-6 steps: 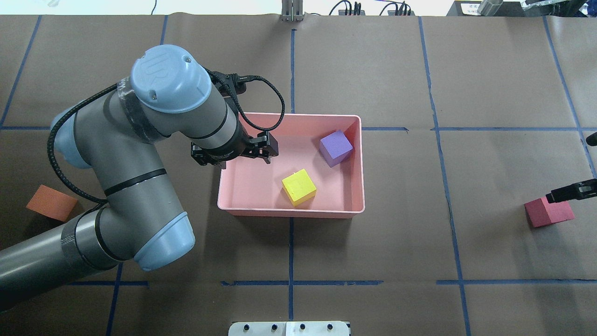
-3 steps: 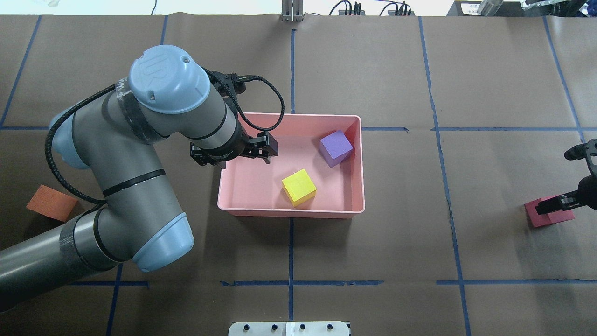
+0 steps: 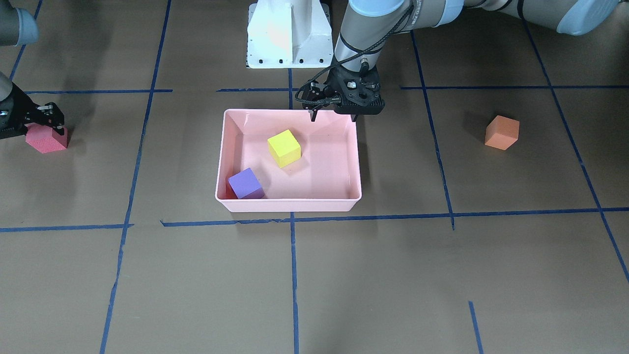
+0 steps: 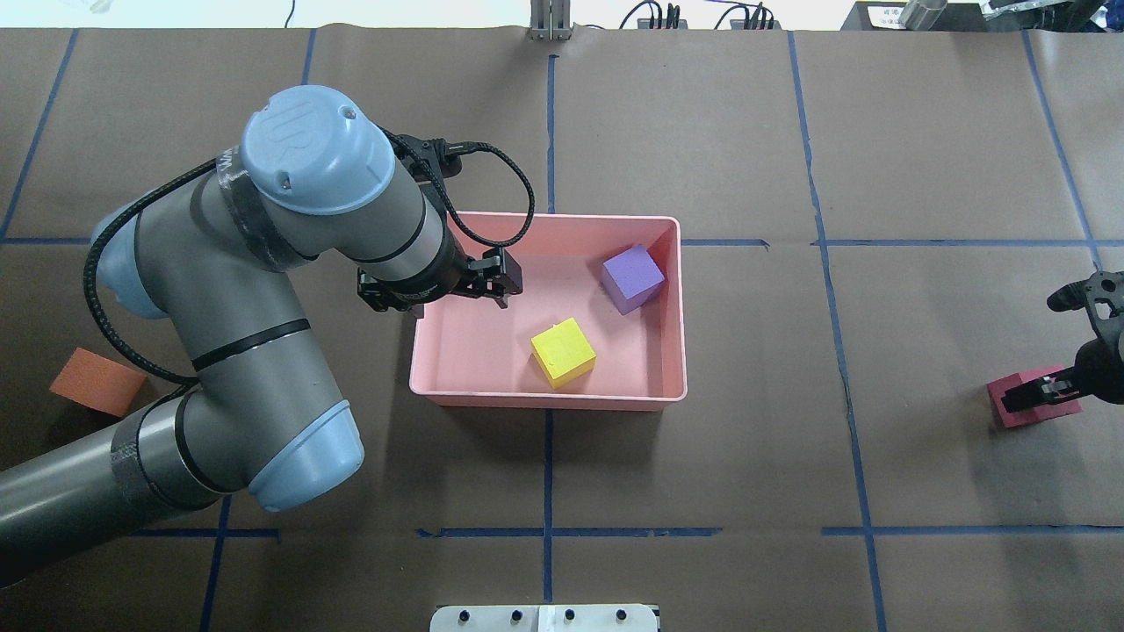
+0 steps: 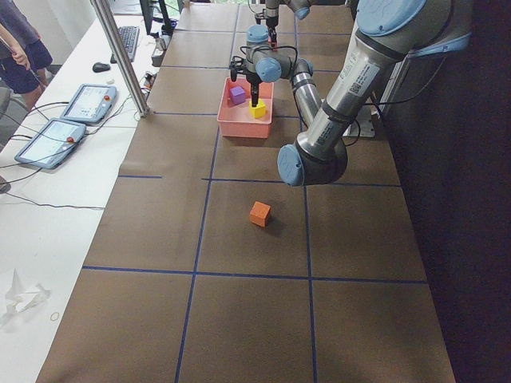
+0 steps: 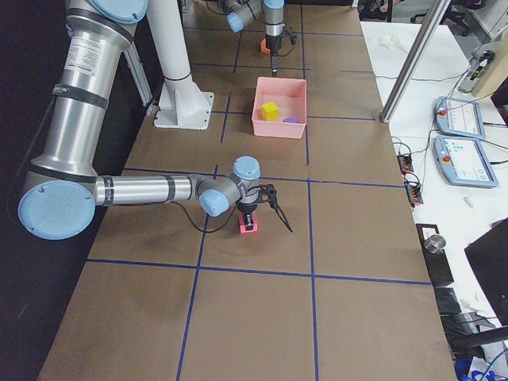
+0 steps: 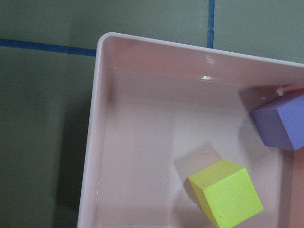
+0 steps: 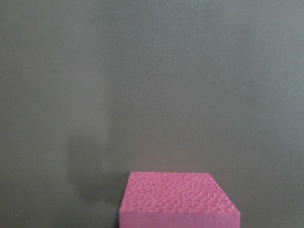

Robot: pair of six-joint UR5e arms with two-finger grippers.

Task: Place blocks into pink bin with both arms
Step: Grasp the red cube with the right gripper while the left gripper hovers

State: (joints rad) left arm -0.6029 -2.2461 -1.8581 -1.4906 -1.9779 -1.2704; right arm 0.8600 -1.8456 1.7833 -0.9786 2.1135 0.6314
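Observation:
The pink bin [image 4: 549, 402] sits mid-table and holds the yellow-green block [image 4: 562, 351] and the purple block [image 4: 632, 277]; both also show in the left wrist view, yellow-green [image 7: 225, 199] and purple [image 7: 282, 121]. My left gripper [image 4: 509, 283] hovers open and empty over the bin's left end [image 3: 334, 118]. The orange block [image 4: 97, 381] lies on the table far left, beside my left arm. The red-pink block [image 4: 1019, 412] lies far right. My right gripper [image 4: 1041, 391] is low over it, jaws apart at its top, and the right wrist view shows the block [image 8: 178, 199] just below.
Brown paper with blue tape lines covers the table. The white pedestal base [image 3: 287, 34] stands on the robot's side of the bin. A metal post [image 4: 549, 22] and cable plugs sit at the far edge.
My right gripper has come down and in over the red-pink block. My left arm has hardly moved. The blocks have not shifted.

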